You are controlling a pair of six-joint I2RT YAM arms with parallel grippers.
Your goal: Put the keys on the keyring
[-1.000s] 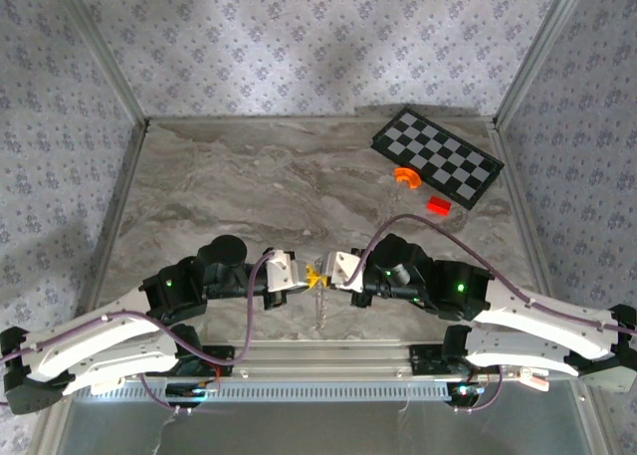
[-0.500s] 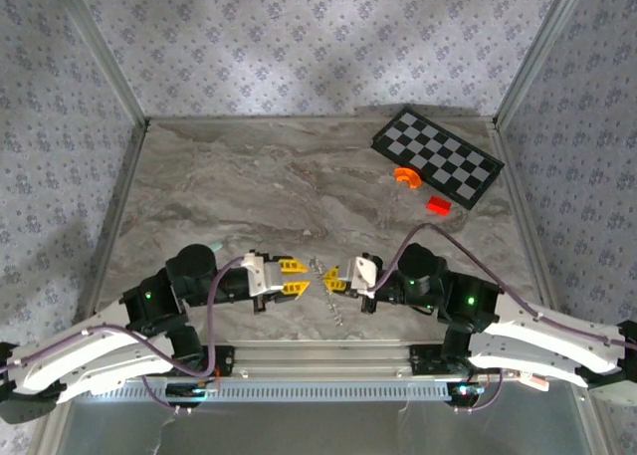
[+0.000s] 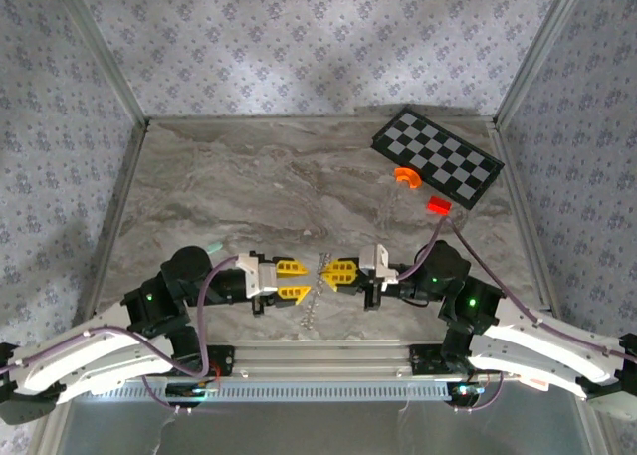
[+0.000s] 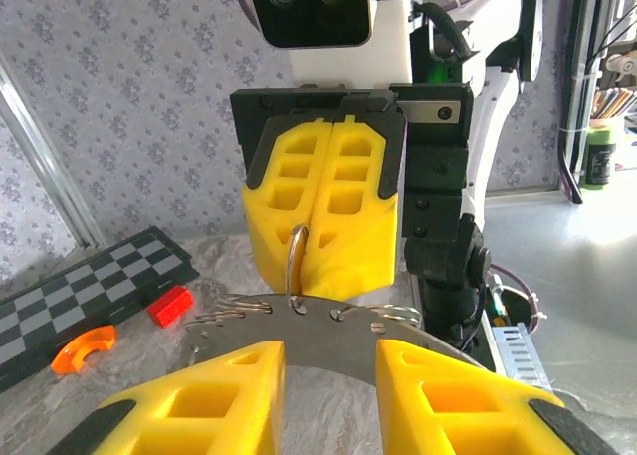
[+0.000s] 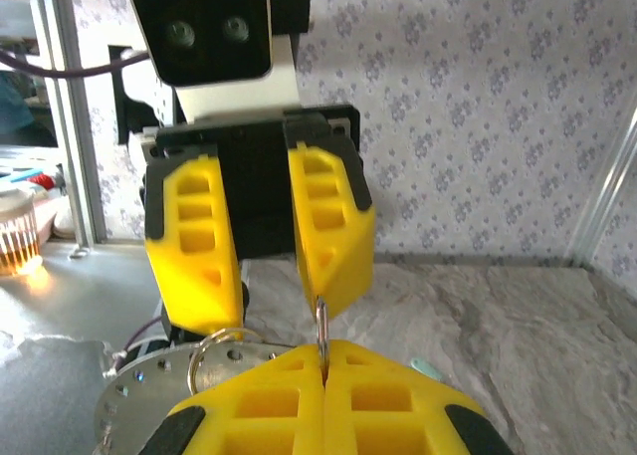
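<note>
Keyring (image 4: 296, 263): thin wire ring seen edge-on, pinched in the right gripper (image 4: 320, 246), whose fingers are pressed together on it. It sits high over the near middle of the bench (image 3: 249, 186), between the two grippers.

Left wrist view: the ring's lower end meets a grey metal disc (image 4: 328, 336) with small holes along its rim. I cannot tell whether it passes through a hole. More wire loops lie at the disc's edge, too tangled to separate. I cannot pick out individual keys.

Right wrist view: the ring stands up out of the seam between my right fingers. A second ring (image 5: 214, 353) lies flat on the disc, whose lower part is cut off by the frame.

Top view: only a thin silvery strand (image 3: 312, 311) trails toward the near edge. The ring and disc are too small to make out.

Left gripper (image 3: 304, 280): fingers spread, holding nothing, just beside the right gripper's tips.

Far right of the bench: checkerboard (image 3: 438, 161), orange curved piece (image 3: 405, 177) at its edge, and red block (image 3: 438, 205) just beside it.

Off the bench, at the left edge of the right wrist view, there is a ribbed jar (image 5: 15, 238), cut off, contents unreadable.
</note>
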